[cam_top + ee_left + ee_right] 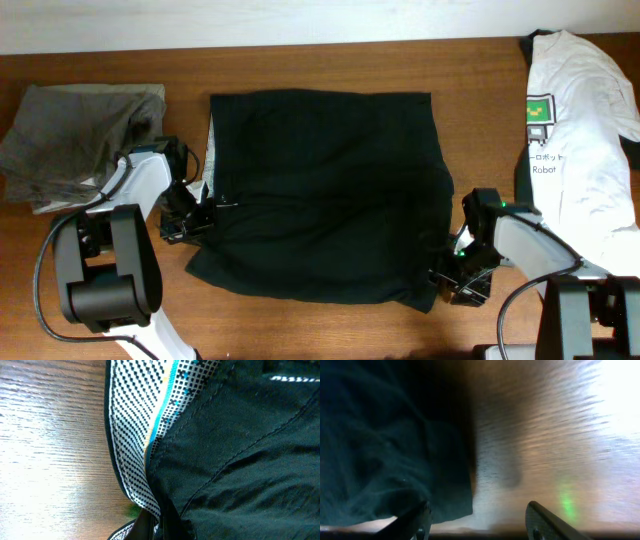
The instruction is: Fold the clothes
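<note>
- Large plain black fabric shorts (pixel 325 195) lie spread flat in the middle of the brown wooden counter (pixel 480 110).
- Their pale grey dotted inner waistband (pixel 132 425) is turned out on the side facing the counter's left edge. It has a cyan stripe.
- Left hand (pixel 190 218) is at that waistband side, and in the wrist view it is clamped on the waistband edge.
- Right hand (pixel 455 282) is at the shorts' corner toward the counter's near right. Fingers are apart, holding nothing; one is by the hem, the other over bare wood.
- Crumpled grey fabric garment (pixel 75 140) sits at the far left corner, apart from the shorts.
- White printed T-shirt (pixel 580 130) lies along the right edge.
</note>
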`<act>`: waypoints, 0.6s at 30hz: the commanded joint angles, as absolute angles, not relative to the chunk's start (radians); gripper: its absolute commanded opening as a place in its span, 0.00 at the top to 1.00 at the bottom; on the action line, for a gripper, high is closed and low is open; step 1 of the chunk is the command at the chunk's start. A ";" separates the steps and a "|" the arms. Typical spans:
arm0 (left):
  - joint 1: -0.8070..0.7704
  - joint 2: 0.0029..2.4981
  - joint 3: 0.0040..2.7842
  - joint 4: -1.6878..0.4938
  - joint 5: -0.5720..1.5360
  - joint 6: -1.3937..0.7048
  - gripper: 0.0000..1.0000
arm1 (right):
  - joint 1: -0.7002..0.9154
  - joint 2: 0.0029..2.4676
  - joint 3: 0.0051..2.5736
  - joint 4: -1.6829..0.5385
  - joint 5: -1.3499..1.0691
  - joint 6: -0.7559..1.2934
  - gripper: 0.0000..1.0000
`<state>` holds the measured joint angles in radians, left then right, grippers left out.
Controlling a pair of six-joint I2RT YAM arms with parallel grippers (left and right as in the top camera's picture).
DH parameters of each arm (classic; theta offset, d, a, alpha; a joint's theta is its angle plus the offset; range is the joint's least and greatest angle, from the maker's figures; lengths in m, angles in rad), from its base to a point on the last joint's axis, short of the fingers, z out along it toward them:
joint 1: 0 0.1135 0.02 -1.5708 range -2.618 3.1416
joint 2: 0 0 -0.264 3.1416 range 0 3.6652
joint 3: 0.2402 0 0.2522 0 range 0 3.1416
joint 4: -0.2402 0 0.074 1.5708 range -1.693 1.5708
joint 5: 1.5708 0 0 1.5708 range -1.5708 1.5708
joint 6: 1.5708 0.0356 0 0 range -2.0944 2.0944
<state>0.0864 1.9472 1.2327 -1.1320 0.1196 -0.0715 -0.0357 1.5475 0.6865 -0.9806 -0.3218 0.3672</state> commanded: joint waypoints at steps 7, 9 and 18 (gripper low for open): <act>0.094 1.963 1.246 -1.134 0.112 -0.052 0.99 | -0.062 1.536 0.981 -1.276 -0.073 0.363 0.96; 0.094 1.963 1.246 -1.155 0.112 -0.052 0.99 | -0.062 1.536 1.043 -1.332 -0.055 0.364 0.96; 0.094 1.898 1.263 -1.345 0.112 -0.036 0.73 | -0.059 1.475 1.032 -1.238 -0.152 0.369 0.60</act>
